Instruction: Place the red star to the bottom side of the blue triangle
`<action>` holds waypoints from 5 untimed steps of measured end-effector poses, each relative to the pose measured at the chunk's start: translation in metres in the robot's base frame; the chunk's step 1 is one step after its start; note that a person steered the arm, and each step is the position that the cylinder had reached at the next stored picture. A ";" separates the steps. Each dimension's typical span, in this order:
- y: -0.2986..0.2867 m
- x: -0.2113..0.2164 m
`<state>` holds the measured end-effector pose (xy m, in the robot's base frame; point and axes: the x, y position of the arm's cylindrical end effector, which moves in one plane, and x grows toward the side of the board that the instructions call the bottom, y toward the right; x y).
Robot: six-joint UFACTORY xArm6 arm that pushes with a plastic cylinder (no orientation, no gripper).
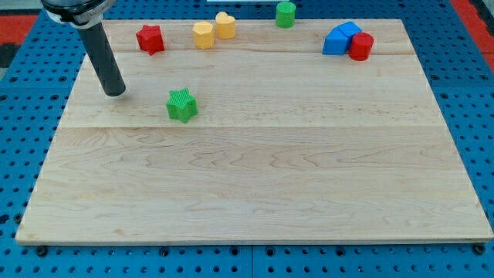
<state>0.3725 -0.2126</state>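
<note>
The red star (150,38) lies near the board's top left. The blue triangle (349,31) sits at the top right, touching a blue cube (335,43) at its upper right and a red cylinder (360,47) at its lower right. My tip (114,92) rests on the board at the left, below and to the left of the red star and apart from it. A green star (182,105) lies to the right of my tip.
A yellow hexagon-like block (204,35) and a yellow heart-like block (225,25) sit together at the top middle. A green cylinder (285,14) stands at the top edge. The wooden board (255,185) lies on a blue pegboard surface.
</note>
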 end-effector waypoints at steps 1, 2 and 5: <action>0.006 0.001; 0.006 0.001; -0.059 -0.072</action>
<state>0.3006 -0.2716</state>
